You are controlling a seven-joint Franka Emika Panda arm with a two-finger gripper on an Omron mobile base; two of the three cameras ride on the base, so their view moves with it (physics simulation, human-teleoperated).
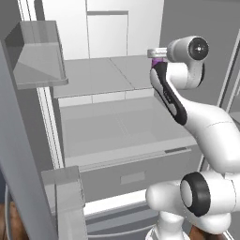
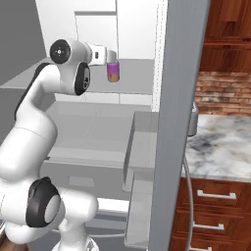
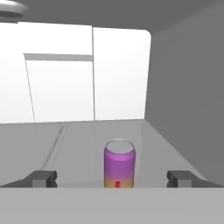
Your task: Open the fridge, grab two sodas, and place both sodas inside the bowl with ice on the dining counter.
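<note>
The fridge (image 1: 93,77) stands open, showing its white interior and grey shelves. A purple soda (image 3: 119,168) with an orange-tan base stands upright on an upper shelf, and it also appears as the soda (image 2: 113,72) and the soda (image 1: 156,61). My gripper (image 3: 112,178) is inside the fridge at that shelf, open wide. The can is centred in the gap between the fingertips (image 3: 43,178), just ahead of them and untouched. The gripper (image 2: 111,55) sits right at the can's top. The bowl and the dining counter are out of view.
The left fridge door (image 1: 21,178) with its bins juts out at the near left. The right door (image 2: 179,98) with its bin stands close to the arm's right. Beyond it is a marble-topped cabinet (image 2: 220,142) with wooden drawers. The fridge's right wall lies close beside the can.
</note>
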